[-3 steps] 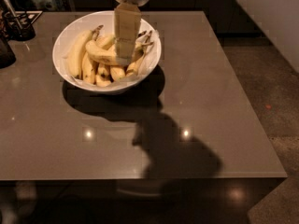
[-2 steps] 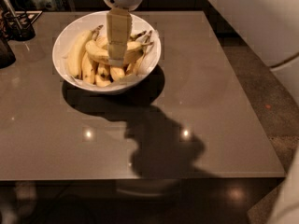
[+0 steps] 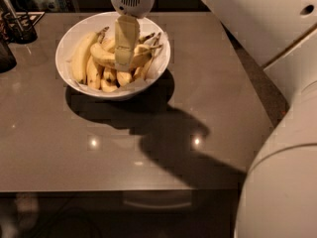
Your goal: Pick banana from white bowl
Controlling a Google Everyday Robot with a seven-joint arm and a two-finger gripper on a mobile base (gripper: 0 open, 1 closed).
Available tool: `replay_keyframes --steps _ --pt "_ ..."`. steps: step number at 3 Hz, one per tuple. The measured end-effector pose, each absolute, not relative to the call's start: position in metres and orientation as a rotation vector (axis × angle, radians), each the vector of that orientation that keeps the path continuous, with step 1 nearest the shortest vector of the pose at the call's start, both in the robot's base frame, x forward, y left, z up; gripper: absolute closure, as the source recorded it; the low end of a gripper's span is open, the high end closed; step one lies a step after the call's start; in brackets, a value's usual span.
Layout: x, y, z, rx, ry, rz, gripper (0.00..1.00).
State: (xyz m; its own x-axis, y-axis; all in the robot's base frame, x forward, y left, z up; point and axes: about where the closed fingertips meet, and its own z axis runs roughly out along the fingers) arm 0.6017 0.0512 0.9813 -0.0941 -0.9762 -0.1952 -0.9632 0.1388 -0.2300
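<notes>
The white bowl (image 3: 74,31) stands at the back left of the brown table and holds several yellow bananas. My gripper (image 3: 125,63) hangs straight down from above over the middle of the bowl. One pale finger (image 3: 127,38) shows in front and hides the other. A long curved banana (image 3: 104,56) lies crosswise on top of the pile, its dark stem pointing right. It passes behind the front finger at the tips, but the gripper is open. It is low, still a little above the pile.
A small dark utensil holder (image 3: 19,26) stands at the table's back left corner, with another dark object (image 3: 5,56) at the left edge. My white arm and body (image 3: 282,182) fill the right side. The table's front edge (image 3: 124,188) runs below.
The gripper moved a little left over the bowl and lowered toward the pile. The long banana still lies on the pile, below its open fingertips. More of my white body shows at the right.
</notes>
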Motion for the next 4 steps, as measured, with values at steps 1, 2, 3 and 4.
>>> replay_keyframes --steps 1,2,3,4 --pt "0.603 0.062 0.967 -1.894 2.148 0.007 0.05" --pt "0.604 0.071 0.956 -1.902 2.17 0.052 0.16" --pt "0.604 0.077 0.951 -1.912 2.177 0.073 0.22" --pt "0.605 0.082 0.946 -1.92 2.183 0.083 0.27"
